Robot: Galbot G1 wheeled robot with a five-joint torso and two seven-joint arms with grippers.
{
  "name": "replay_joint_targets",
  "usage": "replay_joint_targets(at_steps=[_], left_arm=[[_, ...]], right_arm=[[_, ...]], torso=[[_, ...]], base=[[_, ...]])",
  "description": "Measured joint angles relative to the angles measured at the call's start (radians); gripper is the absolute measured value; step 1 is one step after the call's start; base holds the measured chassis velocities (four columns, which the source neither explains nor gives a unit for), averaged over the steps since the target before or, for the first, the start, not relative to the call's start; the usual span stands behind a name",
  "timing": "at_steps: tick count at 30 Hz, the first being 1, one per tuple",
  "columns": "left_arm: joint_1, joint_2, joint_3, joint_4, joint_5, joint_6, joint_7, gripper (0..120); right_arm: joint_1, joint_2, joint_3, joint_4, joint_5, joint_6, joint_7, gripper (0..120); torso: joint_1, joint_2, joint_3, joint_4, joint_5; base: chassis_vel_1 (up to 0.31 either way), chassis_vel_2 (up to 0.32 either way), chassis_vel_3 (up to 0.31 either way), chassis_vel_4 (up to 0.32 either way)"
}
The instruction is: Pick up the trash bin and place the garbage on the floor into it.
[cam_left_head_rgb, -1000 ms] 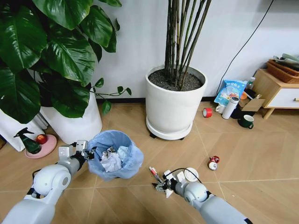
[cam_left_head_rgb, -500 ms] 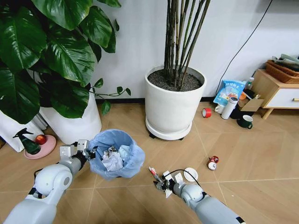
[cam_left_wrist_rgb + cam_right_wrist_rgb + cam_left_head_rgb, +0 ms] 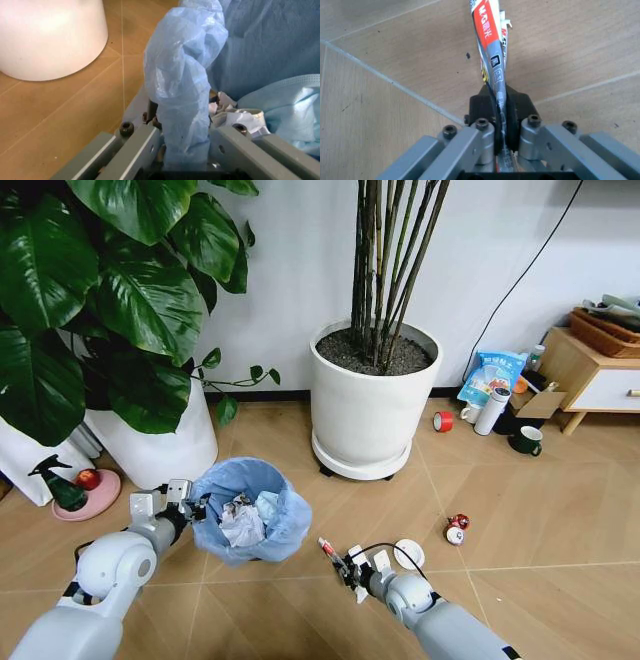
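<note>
The trash bin (image 3: pixel 262 532), lined with a light-blue bag, stands on the floor (image 3: pixel 520 510) at front left with crumpled white paper (image 3: pixel 238 522) inside. My left gripper (image 3: pixel 187 505) is shut on its bagged rim (image 3: pixel 184 112). My right gripper (image 3: pixel 347 566), just right of the bin, is shut on a thin red-and-grey tube (image 3: pixel 327 548); the tube (image 3: pixel 492 52) sticks out beyond the fingertips (image 3: pixel 485 108) above the floor. A small white disc (image 3: pixel 408 553) and a tiny red-capped bottle (image 3: pixel 457 528) lie on the floor to the right.
A big white plant pot (image 3: pixel 368 415) stands behind the bin and another (image 3: pixel 160 442) at left. A green spray bottle (image 3: pixel 60 485) sits by a pink dish. A red tape roll (image 3: pixel 444 421), a mug (image 3: pixel 528 441) and a wooden cabinet (image 3: pixel 590 378) are at far right.
My right gripper has moved down slightly and closed on the tube. The left gripper and the bin have barely moved.
</note>
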Motion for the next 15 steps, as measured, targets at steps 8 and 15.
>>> replay_joint_targets(at_steps=[8,15], left_arm=[[-0.004,0.001,0.004,-0.001,0.000,0.000,0.000,0],[-0.015,0.004,0.031,0.008,-0.005,0.009,-0.001,0]], right_arm=[[-0.017,-0.005,0.120,0.143,-0.004,0.010,0.045,0],[0.012,0.003,0.236,0.287,0.005,0.067,0.084,0]], torso=[[0.000,0.000,0.000,-0.0003,-0.0004],[0.000,0.000,0.000,-0.0002,-0.0007]], base=[[0.000,0.000,0.000,0.000],[0.000,0.000,0.000,0.000]])
